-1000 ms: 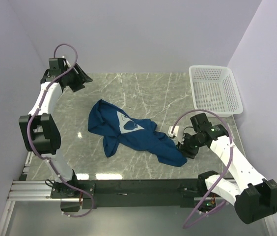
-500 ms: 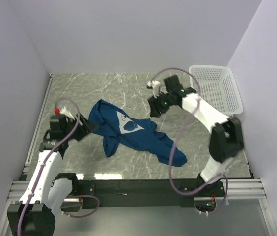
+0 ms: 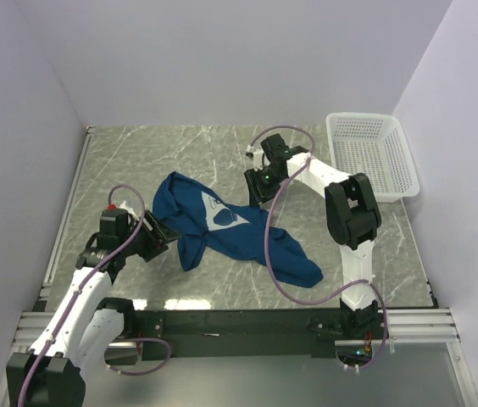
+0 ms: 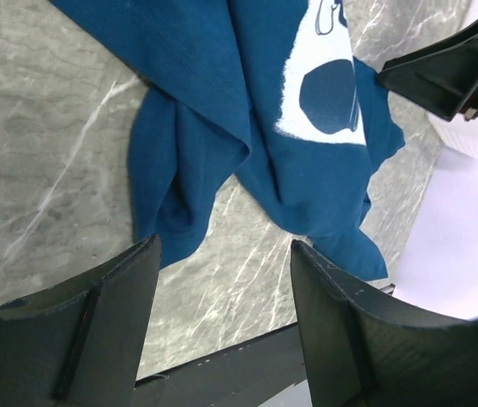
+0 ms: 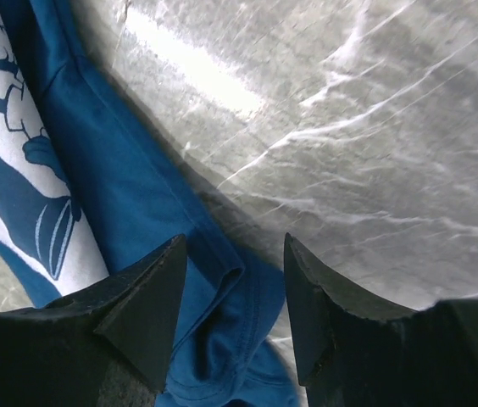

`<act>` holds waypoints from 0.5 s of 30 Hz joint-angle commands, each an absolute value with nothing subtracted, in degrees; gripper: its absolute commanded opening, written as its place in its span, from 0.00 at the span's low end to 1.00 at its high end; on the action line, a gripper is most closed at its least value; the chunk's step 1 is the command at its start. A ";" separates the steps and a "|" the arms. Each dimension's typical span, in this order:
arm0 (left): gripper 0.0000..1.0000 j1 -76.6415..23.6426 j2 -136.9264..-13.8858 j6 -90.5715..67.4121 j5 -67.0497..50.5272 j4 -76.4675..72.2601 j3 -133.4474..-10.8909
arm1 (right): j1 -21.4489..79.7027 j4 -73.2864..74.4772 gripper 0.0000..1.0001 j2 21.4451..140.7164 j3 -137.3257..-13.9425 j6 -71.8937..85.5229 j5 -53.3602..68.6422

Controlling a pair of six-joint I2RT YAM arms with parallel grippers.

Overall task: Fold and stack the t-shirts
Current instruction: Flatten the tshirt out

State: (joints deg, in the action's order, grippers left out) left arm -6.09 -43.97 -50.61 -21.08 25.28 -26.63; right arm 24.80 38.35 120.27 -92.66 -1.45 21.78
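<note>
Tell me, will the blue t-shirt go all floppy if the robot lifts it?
Probably floppy: the dark blue t-shirt lies crumpled in soft folds, so it would likely droop from wherever it is pinched. It looks thin, so likely light. Pushed across the marble table, it would probably bunch up rather than slide whole.

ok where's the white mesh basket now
Top view: the white plastic mesh basket sits at the grey marble table's far right corner, right of the right claw, clear of the dark blue t-shirt.
</note>
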 commanded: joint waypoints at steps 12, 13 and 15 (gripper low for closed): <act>0.67 -6.94 -42.72 -51.50 -21.62 23.47 -27.51 | 25.84 42.44 0.00 116.46 -96.23 -1.93 25.49; 0.67 -6.94 -42.54 -51.50 -21.36 23.81 -27.60 | 25.67 42.45 0.00 115.93 -97.55 -2.37 25.05; 0.67 -6.94 -42.28 -51.42 -21.27 24.17 -27.86 | 24.97 42.10 0.00 114.27 -100.18 -2.90 22.86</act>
